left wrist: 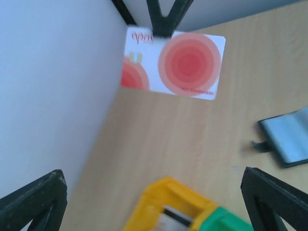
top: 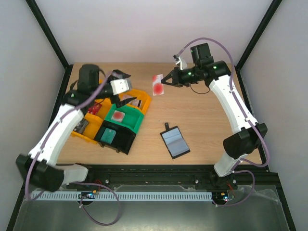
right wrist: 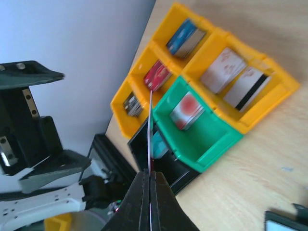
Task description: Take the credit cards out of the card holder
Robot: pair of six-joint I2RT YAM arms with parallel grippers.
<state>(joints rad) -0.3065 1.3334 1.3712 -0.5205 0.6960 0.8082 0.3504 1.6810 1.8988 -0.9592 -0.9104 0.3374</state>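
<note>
Right gripper (top: pixel 167 80) clamped on one red-and-white credit card (top: pixel 158 84), seen only edge-on from its own wrist. Left gripper (top: pixel 126 87) spread wide and empty above the bins (top: pixel 140 102). Card holder (top: pixel 175 142) lying open mid-table, cropped in both wrist views, pocket contents unreadable.

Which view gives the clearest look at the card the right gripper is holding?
The left wrist view: the credit card faces the camera, its red circles plain, pinched by the right gripper. The top external view shows it small; the right wrist view shows only its thin edge.

Overhead view, close wrist views, sharing yellow bin (left wrist: pixel 161 190)
</note>
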